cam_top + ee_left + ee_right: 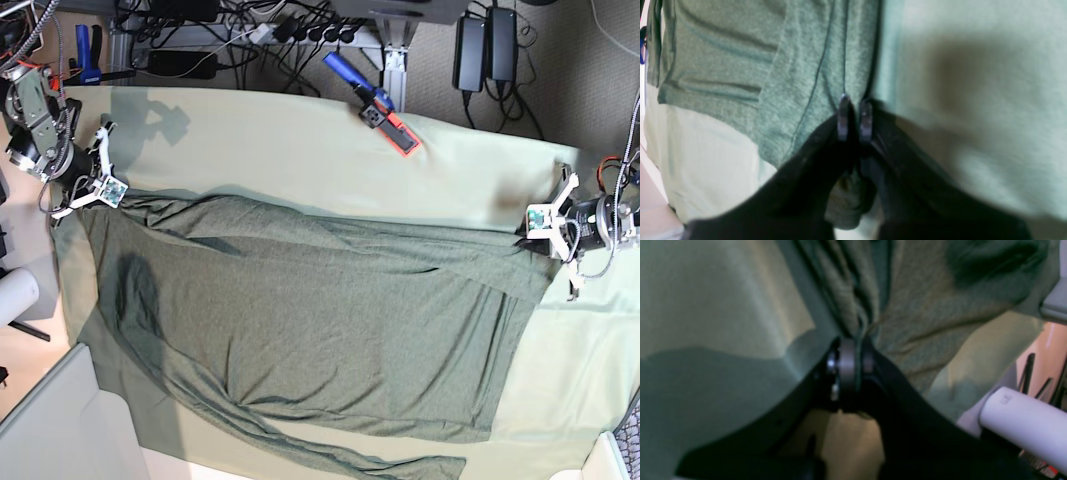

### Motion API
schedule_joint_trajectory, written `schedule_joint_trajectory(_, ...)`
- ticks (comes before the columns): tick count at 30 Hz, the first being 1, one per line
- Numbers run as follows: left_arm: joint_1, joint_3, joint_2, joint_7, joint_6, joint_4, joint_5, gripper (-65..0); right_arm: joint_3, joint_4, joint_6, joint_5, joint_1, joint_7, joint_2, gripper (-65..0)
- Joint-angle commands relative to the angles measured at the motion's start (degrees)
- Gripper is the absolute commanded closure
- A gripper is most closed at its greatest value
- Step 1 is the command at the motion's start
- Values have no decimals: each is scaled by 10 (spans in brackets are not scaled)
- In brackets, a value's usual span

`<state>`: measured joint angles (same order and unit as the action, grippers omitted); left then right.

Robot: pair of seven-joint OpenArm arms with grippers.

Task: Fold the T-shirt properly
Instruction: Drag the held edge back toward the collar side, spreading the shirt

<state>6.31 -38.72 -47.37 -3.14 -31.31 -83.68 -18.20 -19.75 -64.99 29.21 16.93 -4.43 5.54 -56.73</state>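
Black jaws of the left gripper fill the bottom of the left wrist view, pinched nearly together with a fold of the T-shirt caught between them, and a bit of the fabric bunches up below the fingertips too. From there the knit runs up and to the left, with a seam line running right up from the tips, and the pale table cloth sits off to the right, pretty blurry.

Same deal on the other side: the right gripper is clamped tight on a gathered ridge of the shirt, the cloth puckering into pleats right above the jaws. A white tube pokes in at the lower right of that view, can't tell what it belongs to.

From the base view the T-shirt is spread wide across the table cloth, wrinkled, with one long sleeve trailing along the bottom edge toward the right. The right gripper has it by the upper left corner and the left gripper has it at the upper right corner, so the top edge is stretched between the two.

Further back on the cloth there's a blue and red tool lying diagonally, well apart from the shirt. Behind the table, cables and power bricks.
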Motion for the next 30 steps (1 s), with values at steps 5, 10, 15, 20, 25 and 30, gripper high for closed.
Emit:
schedule_joint_trajectory(5,-18,4,-32,55,18,-28,-9,0,5,-4,-3,4,-4,-17,-30,0)
schedule_joint_trajectory(10,-48,6,-42,76,19,-61,-9,0,5,-19,-3,-1,19,-23,-44,0)
schedule_joint_trajectory(15,-77,6,-42,109,51,-93,-9,0,7,-46,-4,-6,54,-35,-60,0)
schedule_joint_trajectory(20,-106,6,-43,151,51,-120,-9,0,7,-49,-4,-9,69,-45,-65,0)
schedule_joint_trajectory(25,-131,6,-58,152,52,-132,-10,0,7,-49,-4,-24,72,-57,-73,0)
schedule_joint_trajectory(30,-132,6,-76,152,51,-139,-10,0,7,-49,-3,-45,72,-61,-91,0)
